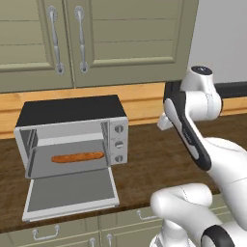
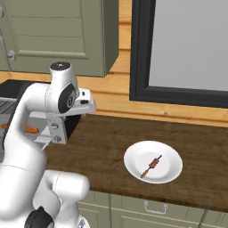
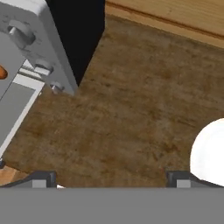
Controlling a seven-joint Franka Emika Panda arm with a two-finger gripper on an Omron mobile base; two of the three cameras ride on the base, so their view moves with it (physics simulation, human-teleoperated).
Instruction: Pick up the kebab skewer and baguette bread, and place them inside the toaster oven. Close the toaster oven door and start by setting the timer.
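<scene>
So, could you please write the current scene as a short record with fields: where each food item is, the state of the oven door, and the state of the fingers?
baguette bread: lying on the rack inside the toaster oven
kebab skewer: lying on the white plate, on the counter to the right of the oven
toaster oven door: open, folded down flat
gripper: fingers spread wide and empty, above the wooden counter between oven and plate
task left: skewer into oven, door shut, timer set
</scene>
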